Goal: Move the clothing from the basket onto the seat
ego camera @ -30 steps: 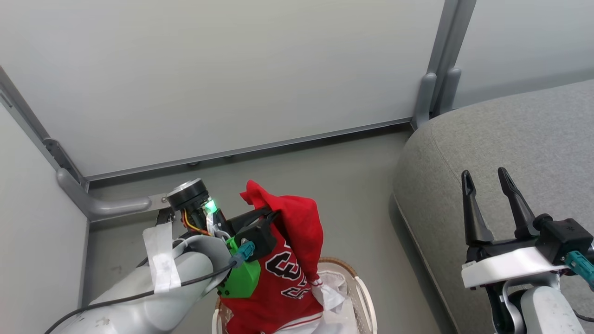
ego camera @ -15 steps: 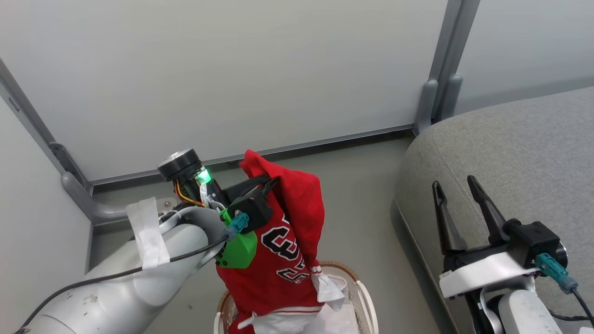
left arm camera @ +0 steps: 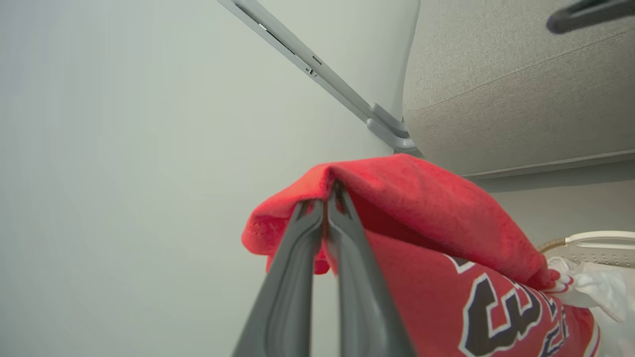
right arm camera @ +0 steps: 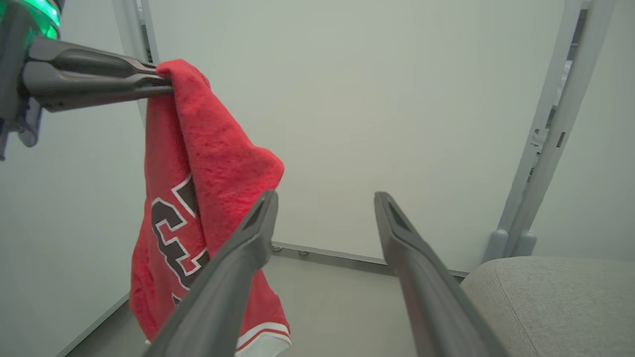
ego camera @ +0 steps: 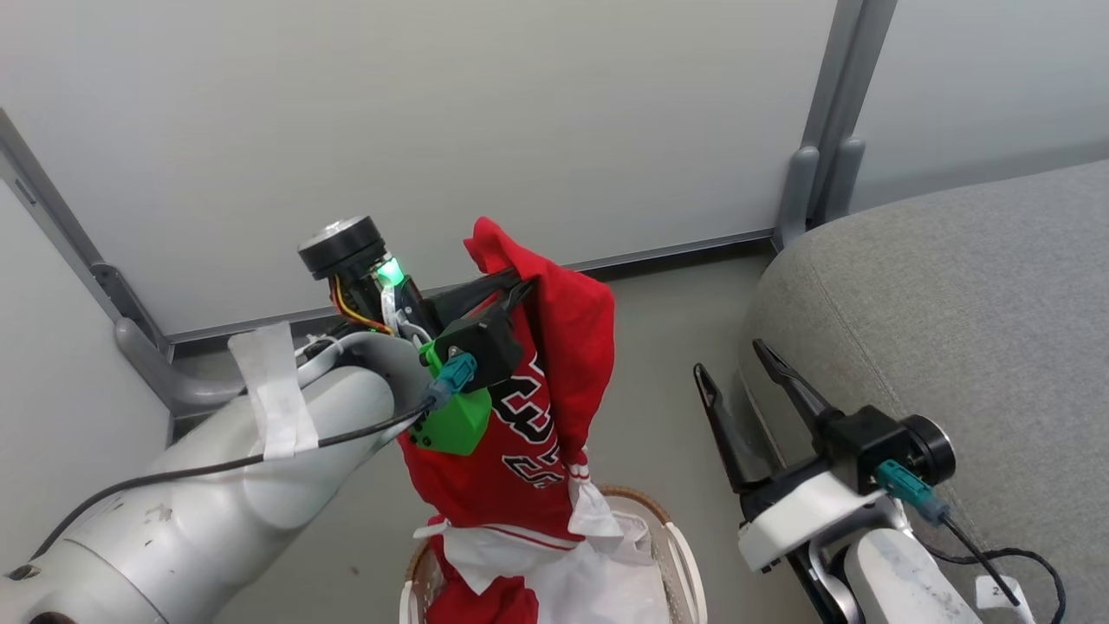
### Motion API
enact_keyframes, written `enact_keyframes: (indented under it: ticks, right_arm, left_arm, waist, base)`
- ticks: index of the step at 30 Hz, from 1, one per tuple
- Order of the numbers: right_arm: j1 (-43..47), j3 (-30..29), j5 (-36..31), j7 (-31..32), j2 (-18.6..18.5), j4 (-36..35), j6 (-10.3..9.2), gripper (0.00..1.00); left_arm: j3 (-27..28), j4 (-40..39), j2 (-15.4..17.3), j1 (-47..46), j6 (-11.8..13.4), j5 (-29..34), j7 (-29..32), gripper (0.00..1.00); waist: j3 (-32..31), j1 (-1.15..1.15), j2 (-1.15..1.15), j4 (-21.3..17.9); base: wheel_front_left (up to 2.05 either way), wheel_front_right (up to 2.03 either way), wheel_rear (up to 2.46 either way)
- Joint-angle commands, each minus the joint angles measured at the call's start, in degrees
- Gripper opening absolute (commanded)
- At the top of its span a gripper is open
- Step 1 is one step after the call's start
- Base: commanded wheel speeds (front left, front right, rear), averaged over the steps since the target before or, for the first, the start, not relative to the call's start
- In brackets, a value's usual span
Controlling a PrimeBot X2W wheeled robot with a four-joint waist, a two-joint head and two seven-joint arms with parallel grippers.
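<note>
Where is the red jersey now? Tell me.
Head view, left of centre: the red jersey hangs from the shut left gripper over the basket, the seat off to its right.

A smooth grey floor [ego camera: 658, 347] is bounded at the far side by pale matte wall panels [ego camera: 520, 104]. These are joined at the far right by an upright grey metal post [ego camera: 839, 87].

There was one white laundry basket [ego camera: 684, 555] at the near centre, with one white liner [ego camera: 598, 581]. One red jersey [ego camera: 554, 347] could be counted for certain; red cloth lower down might have been a second. There was one grey sofa seat [ego camera: 953, 303] at the right, and two grippers: the left gripper [ego camera: 520, 282] and the right gripper [ego camera: 730, 358].
</note>
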Motion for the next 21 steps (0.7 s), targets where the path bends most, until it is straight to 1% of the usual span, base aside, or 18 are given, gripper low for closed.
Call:
enact_keyframes:
  ticks: [1,6,13,17,21]
  right_arm:
    - [-1.3,0.8,-0.7,0.0,-0.2,1.4,-0.04,1.00]
    - [-5.3,4.2,-1.8,0.0,-0.2,7.3,-0.04,1.00]
    - [-11.5,8.7,-0.2,0.0,-0.2,17.3,-0.04,1.00]
    - [-14.4,9.9,0.5,0.0,-0.2,20.7,-0.04,1.00]
    - [-16.6,11.5,1.1,0.0,-0.2,22.5,-0.04,1.00]
  left_arm:
    - [-0.1,-0.4,0.2,-1.8,-0.1,0.5,0.1,0.00]
    - [-0.7,-2.4,-0.5,-5.6,-0.3,0.7,0.5,0.00]
    - [-1.7,-5.4,-1.8,-10.8,-0.5,0.9,0.8,0.00]
    - [-2.2,-7.2,-2.8,-12.8,-0.5,0.8,0.6,0.00]
    - [-2.6,-9.0,-3.5,-13.9,-0.6,0.3,0.1,0.00]
  waist:
    - [0.1,0.00,0.00,0.2]
    - [0.2,0.00,0.00,1.4]
    - [0.6,0.00,0.00,3.0]
    - [1.0,0.00,0.00,4.1]
    - [1.2,0.00,0.00,5.1]
  base:
    - [0.00,0.00,0.00]
    - [0.00,0.00,0.00]
    - [0.00,0.00,0.00]
    - [0.00,0.00,0.00]
    - [0.00,0.00,0.00]
